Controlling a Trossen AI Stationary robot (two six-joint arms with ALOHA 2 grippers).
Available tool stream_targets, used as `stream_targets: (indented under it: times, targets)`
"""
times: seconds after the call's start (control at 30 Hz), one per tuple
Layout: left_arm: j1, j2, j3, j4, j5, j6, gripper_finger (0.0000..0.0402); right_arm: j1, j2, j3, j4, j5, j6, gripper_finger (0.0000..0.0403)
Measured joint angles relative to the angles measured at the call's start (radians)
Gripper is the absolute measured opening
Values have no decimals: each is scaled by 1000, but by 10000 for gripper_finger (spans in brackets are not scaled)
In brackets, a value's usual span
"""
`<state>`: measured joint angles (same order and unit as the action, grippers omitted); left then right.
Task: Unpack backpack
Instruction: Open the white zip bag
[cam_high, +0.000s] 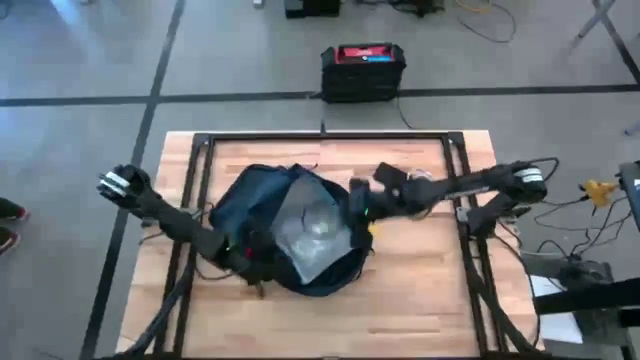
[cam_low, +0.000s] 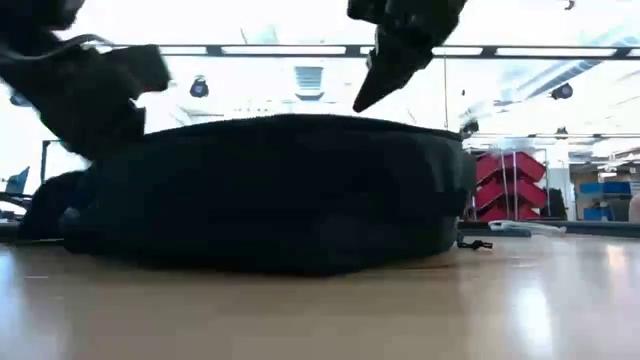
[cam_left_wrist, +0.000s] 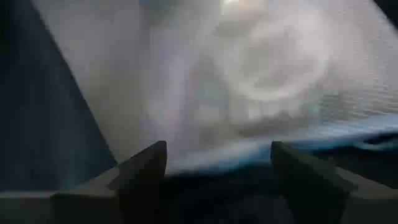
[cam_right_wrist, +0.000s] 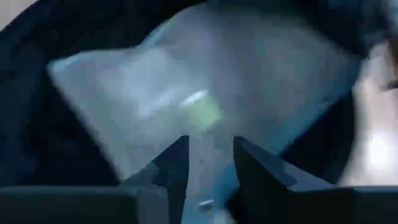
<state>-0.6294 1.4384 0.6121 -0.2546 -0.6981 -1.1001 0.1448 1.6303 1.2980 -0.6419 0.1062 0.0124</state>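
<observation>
While the backpack (cam_high: 290, 240) lies flat near the middle of the wooden table (cam_high: 420, 290), its top is open and shows pale, silvery lining (cam_high: 310, 232) inside. From the low view, nearest the camera, the bag (cam_low: 270, 190) is a low dark mound on the table top, with one dark gripper finger (cam_low: 385, 75) pointing down just above its upper edge. The left gripper (cam_left_wrist: 217, 165) sits at the bag's near-left edge, its fingers (cam_left_wrist: 146, 171) spread wide with nothing between them, the pale lining right ahead. The right gripper (cam_right_wrist: 210, 165) reaches in from the bag's right side over the opening, its fingers (cam_right_wrist: 177, 165) drawn fairly close together over the pale lining; whether they pinch it cannot be told. What else the bag holds is too blurred to tell. Farther off, on the floor beyond the table, stands a black box (cam_high: 362, 72) with a red top.
</observation>
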Motion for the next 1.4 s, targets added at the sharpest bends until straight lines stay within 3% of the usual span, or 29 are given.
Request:
stream_targets:
  times: [0.1,0.2,0.27,0.5,0.63,0.7,0.8,1.0,1.2,1.4]
  targets:
    - [-120,7,20,120,-108,-13,273,64,68,73,-119,2,19,124]
    - [-218,37,73,180,-291,64,273,105,135,109,-134,13,-2,154]
    - [-252,55,110,171,-345,86,273,116,185,130,-126,15,-32,178]
    - [-254,106,163,123,-292,119,273,123,364,160,-112,24,-197,253]
    - [-248,141,157,67,-263,68,273,121,446,168,5,168,-168,268]
    - [-247,157,156,14,-239,19,273,124,467,178,41,252,-125,257]
    - [-247,175,156,-62,-224,-68,273,126,481,190,56,343,-81,208]
    - [-246,175,156,-180,-218,-135,273,119,456,212,71,365,-97,23]
    - [-246,111,155,-283,-204,-141,272,133,325,244,3,355,-92,3]
    - [-246,39,155,-327,-254,-95,272,145,91,272,-34,416,-100,1]
